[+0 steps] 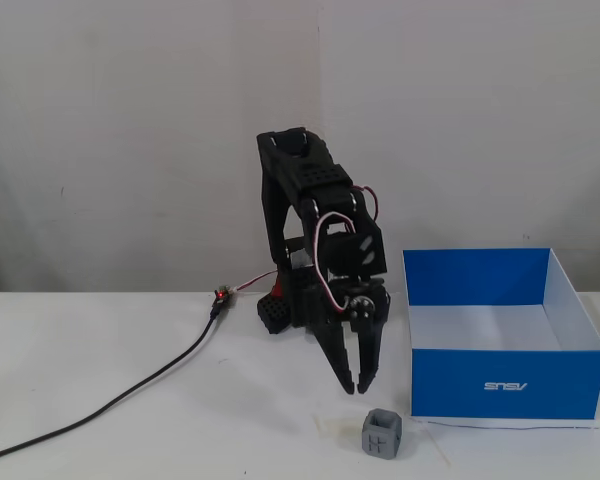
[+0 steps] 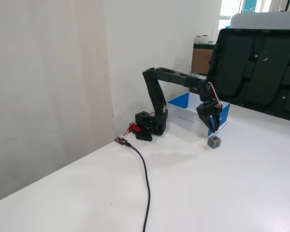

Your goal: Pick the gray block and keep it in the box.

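The gray block (image 1: pixel 382 433) sits on the white table near the front edge, just left of the box's front corner; it also shows as the gray block (image 2: pixel 214 141). My gripper (image 1: pixel 360 386) points down, a little above and slightly left of the block. Its fingers stand a small gap apart and hold nothing. Seen from the side, the gripper (image 2: pixel 213 130) hangs just above the block and in front of the box. The blue open-topped box (image 1: pixel 460 382) stands at the right with nothing visible inside. The same box (image 2: pixel 183 118) sits behind the arm.
A black cable (image 1: pixel 130 392) runs from a small red-lit board (image 1: pixel 220 295) to the front left. The arm's base (image 2: pixel 150 126) stands by the wall. A large black panel (image 2: pixel 261 67) leans behind the table's far side.
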### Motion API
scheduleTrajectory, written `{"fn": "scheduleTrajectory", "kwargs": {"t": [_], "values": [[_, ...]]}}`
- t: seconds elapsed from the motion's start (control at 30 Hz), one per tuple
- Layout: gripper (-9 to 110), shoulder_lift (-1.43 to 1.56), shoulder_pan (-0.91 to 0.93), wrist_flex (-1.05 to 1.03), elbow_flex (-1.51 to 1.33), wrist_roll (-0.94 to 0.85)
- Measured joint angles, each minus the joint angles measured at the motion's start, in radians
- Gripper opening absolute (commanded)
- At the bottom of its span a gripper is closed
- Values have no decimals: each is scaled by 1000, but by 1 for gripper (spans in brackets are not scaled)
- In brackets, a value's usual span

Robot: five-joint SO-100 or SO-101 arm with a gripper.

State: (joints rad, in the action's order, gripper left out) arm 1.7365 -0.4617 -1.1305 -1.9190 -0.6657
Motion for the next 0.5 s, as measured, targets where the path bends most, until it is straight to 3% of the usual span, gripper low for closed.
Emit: {"fn": "scheduleTrajectory", "kwargs": {"t": [0.5], "values": [[18, -138, -26, -66, 44, -35]]}}
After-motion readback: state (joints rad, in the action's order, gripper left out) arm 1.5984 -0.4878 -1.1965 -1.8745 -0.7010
